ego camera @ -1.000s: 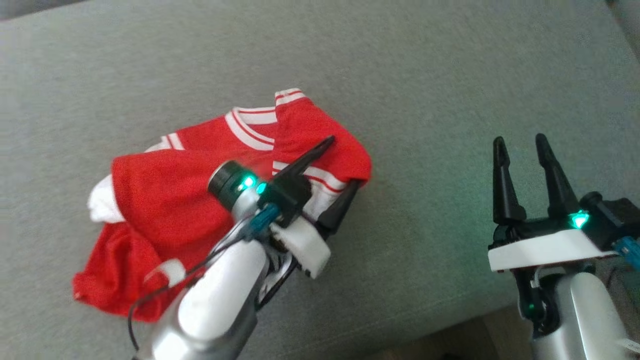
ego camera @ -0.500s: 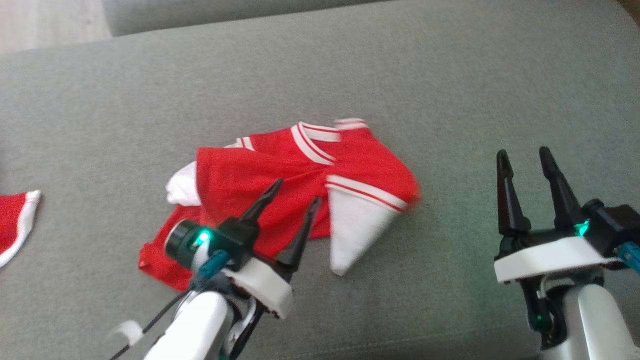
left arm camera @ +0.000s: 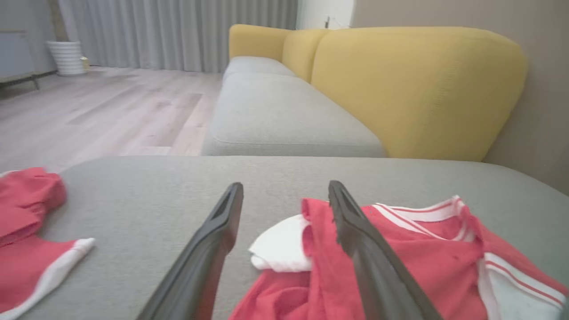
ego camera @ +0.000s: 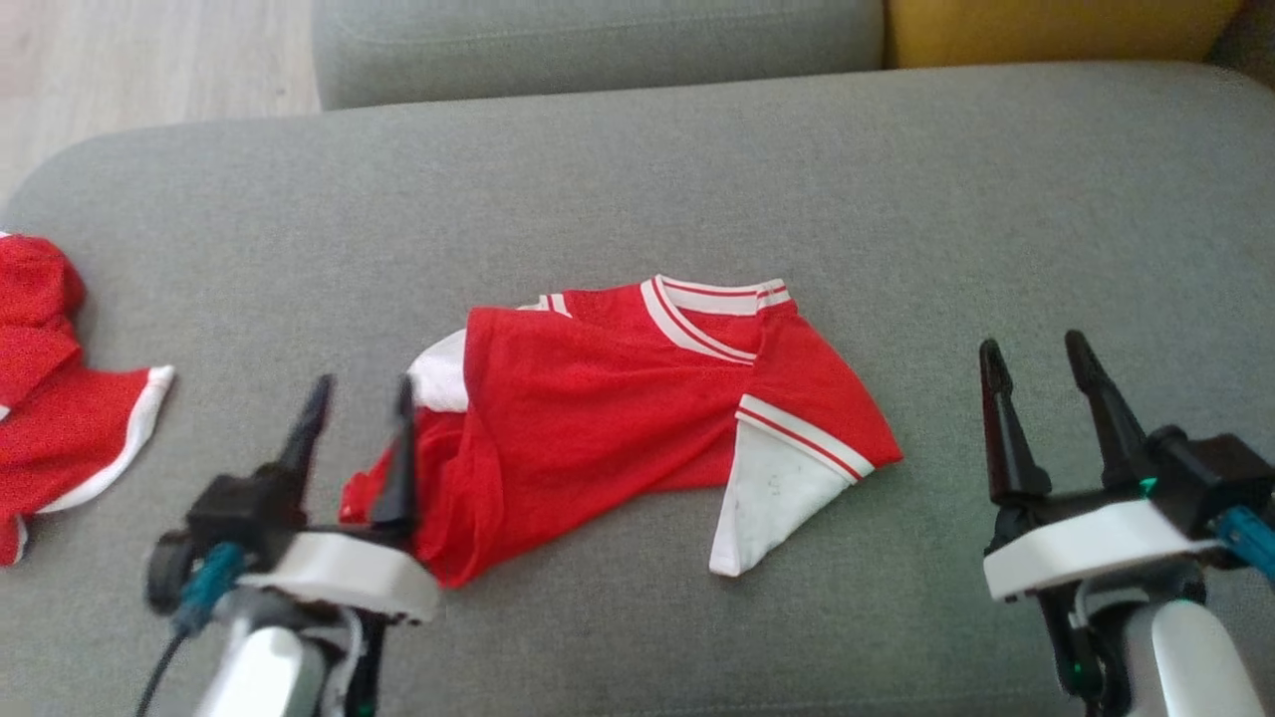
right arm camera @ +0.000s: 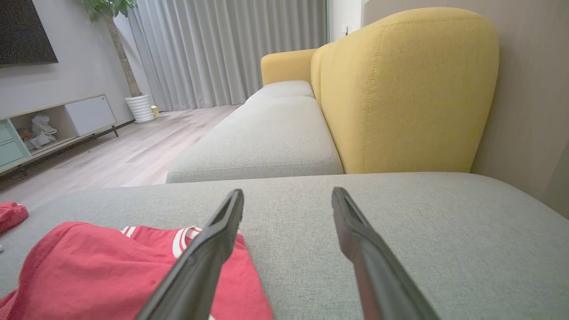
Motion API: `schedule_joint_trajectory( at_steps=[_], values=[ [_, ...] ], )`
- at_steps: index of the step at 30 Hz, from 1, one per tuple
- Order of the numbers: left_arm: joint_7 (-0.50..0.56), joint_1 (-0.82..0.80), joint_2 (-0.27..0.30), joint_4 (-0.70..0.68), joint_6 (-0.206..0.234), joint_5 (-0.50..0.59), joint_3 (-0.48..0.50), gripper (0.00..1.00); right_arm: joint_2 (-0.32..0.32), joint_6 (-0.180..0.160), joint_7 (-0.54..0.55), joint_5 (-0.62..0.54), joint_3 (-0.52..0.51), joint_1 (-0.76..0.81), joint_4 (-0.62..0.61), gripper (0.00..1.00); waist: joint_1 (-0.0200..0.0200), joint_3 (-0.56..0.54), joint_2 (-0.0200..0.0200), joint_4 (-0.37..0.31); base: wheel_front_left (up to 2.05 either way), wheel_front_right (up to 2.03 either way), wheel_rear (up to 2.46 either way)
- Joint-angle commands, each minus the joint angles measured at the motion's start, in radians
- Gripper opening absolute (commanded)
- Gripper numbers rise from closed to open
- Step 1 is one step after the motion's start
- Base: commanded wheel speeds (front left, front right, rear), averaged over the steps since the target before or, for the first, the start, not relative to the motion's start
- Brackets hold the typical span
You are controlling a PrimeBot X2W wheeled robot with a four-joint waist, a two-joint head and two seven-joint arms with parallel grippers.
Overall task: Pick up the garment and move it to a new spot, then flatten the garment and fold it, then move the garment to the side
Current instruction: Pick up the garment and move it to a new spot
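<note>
I am looking down at the garment (ego camera: 618, 398), a red shirt with white striped trim. It is lying rumpled near the middle of the grey sofa seat (ego camera: 637, 169), between my two arms. Its collar is pointing toward the yellow backrest (left arm camera: 418, 89). One white sleeve panel is pointing back toward me on the shirt's right side.

The left gripper (ego camera: 362, 385) is hovering at the shirt's left edge, its jaws standing wide with nothing clamped between them. In the head view its right finger is crossing the bunched red hem, while its left finger is showing over bare cushion. In the left wrist view the right finger is lying across the red fabric, and a white fold of the shirt is sitting just inside the gap (whether that finger is actually touching the cloth, I cannot tell).

The right gripper (ego camera: 1031, 345) is hanging well apart from the shirt, off to its right, with its jaws equally wide and holding nothing. In the right wrist view the shirt is sitting low on the left, partly behind the left finger, and the gap between the jaws is opening onto grey cushion.

A second red garment (ego camera: 60, 418) is lying at the far left end of the seat, well apart from the shirt.
</note>
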Motion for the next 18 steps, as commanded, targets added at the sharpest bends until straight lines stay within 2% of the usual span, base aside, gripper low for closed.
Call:
schedule_joint_trajectory(
  at_steps=[1, 6, 10, 18],
  values=[
    [-0.012, -0.022, 0.027, -0.041, 0.010, -0.001, 0.050, 1.00, -0.005, 0.008, 0.004, -0.011, 0.025, -0.014, -0.042, 1.00, 0.0000, -0.011, 0.0000, 0.009, 0.00, 0.00, 0.00],
    [-0.021, 0.013, 0.053, -0.056, 0.020, 0.009, 0.072, 1.00, -0.005, 0.008, 0.018, -0.022, 0.031, 0.007, -0.053, 1.00, 0.0000, -0.030, 0.0000, 0.014, 0.00, 0.00, 0.00],
    [-0.024, 0.027, 0.071, -0.065, 0.012, 0.032, 0.055, 1.00, -0.005, 0.008, 0.030, -0.034, 0.027, 0.027, -0.060, 1.00, 0.0000, -0.044, 0.0000, 0.012, 0.00, 0.00, 0.00],
    [-0.025, 0.056, 0.084, -0.069, 0.018, 0.035, 0.050, 1.00, -0.005, 0.008, 0.042, -0.051, 0.028, 0.064, -0.074, 1.00, 0.0000, -0.066, 0.0000, 0.001, 0.00, 0.00, 0.00]
  ],
)
